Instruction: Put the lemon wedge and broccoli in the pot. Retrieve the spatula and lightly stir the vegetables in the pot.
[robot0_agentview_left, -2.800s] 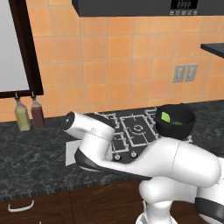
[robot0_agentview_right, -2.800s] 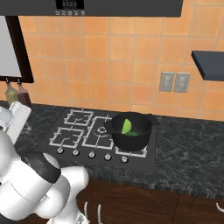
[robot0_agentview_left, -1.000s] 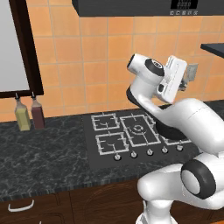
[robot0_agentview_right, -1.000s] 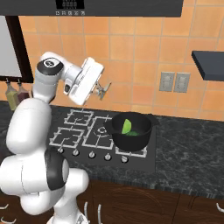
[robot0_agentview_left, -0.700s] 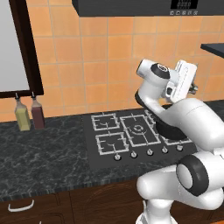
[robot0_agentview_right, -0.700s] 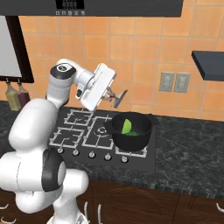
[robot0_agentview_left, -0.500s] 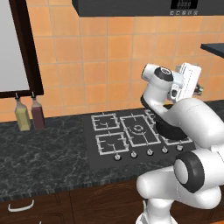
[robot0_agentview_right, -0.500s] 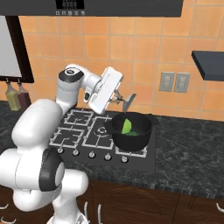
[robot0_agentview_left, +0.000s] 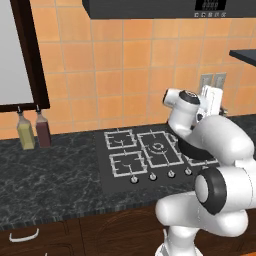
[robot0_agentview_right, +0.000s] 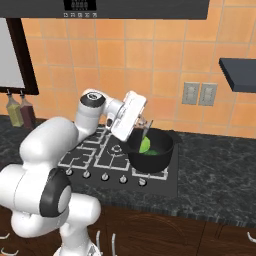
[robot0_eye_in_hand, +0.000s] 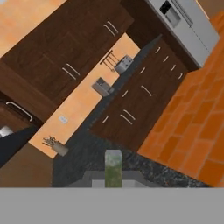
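1. Pot (robot0_agentview_right: 159, 150) first: it sits on the front right burner of the stove (robot0_agentview_right: 95, 152), black and deep, just below my gripper (robot0_agentview_right: 144, 123).
2. Inside it I see the lemon wedge (robot0_agentview_right: 144, 145), bright yellow-green against the left wall, and a darker green patch beside it that I take for the broccoli (robot0_agentview_right: 154, 152). I judge both vegetables to be in, so the first half of the task looks done.
3. My fingers are closed. In the hand view a pale grey blade stands up between them, which I read as the spatula (robot0_eye_in_hand: 113, 165), so I believe I have it gripped and the retrieval is done too.
4. From the right base view a thin shaft runs from my hand down toward the pot's mouth. I cannot tell whether its end touches the vegetables.
5. What is left, as I judge it, is the stirring itself: a light sweep inside the pot.
6. Around me: two bottles (robot0_agentview_left: 34, 131) stand on the counter (robot0_agentview_left: 55, 180) well to the left, far from the pot. Wall sockets (robot0_agentview_right: 199, 93) and a dark shelf (robot0_agentview_right: 239, 67) lie behind and to the right.
7. Nothing stands between my hand and the pot. The risk I see is the pot's rim and near wall, which the spatula could knock if I swing wide.
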